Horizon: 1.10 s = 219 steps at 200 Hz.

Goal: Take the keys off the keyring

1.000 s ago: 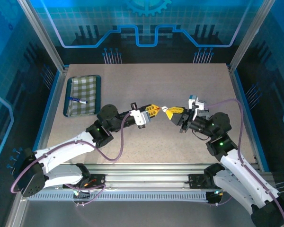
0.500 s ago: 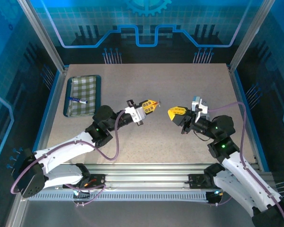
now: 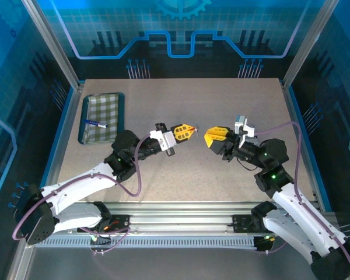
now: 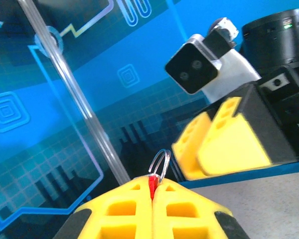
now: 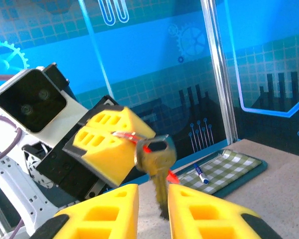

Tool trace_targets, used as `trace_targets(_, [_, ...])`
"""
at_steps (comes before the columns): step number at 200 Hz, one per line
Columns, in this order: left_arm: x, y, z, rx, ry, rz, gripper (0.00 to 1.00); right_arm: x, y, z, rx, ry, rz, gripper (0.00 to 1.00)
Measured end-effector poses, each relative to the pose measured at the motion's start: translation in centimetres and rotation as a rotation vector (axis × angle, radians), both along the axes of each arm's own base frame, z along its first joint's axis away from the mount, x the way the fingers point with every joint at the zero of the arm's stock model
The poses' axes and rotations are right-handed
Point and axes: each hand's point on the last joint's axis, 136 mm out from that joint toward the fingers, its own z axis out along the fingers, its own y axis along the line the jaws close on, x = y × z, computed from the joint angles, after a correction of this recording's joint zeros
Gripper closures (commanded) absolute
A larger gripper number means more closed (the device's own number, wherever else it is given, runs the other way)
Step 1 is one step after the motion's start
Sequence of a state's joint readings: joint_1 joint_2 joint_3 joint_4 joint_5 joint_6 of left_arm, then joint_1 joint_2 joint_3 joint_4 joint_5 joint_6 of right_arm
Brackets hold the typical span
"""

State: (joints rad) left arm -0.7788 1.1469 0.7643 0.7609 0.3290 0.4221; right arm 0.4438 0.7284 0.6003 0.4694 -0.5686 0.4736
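Operator, your left gripper (image 3: 189, 129) pinches the red keyring (image 4: 152, 183) tight up in the air so it cannot swing, while your right gripper (image 5: 153, 191), open a little, sits just short of the hanging key (image 5: 157, 154), ready to pull, not touching it yet.

Blurred metal key (image 5: 157, 160), upright, head up, red keyring (image 4: 151, 183) pinched in left gripper (image 4: 152, 193)
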Motion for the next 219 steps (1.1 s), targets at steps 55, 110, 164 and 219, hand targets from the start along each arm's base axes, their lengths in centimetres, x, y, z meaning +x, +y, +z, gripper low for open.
trace_targets(55, [-1.7,-0.5,0.9,-0.029,0.061,-0.126,1.0,0.7,-0.3,0.6,-0.013,-0.046,0.0,0.76])
trace_targets(110, [-2.9,-0.5,2.8,-0.126,0.148,-0.241,1.0,-0.3,-0.2,1.8,-0.002,-0.118,0.051,0.72])
trace_targets(164, [-2.5,-1.2,2.3,-0.164,0.245,-0.291,1.0,-1.4,-0.2,4.4,0.014,-0.198,0.082,0.7])
trace_targets(219, [-2.6,-1.3,2.6,-0.199,0.292,-0.34,1.0,-2.1,0.3,5.3,-0.003,-0.236,0.13,0.69])
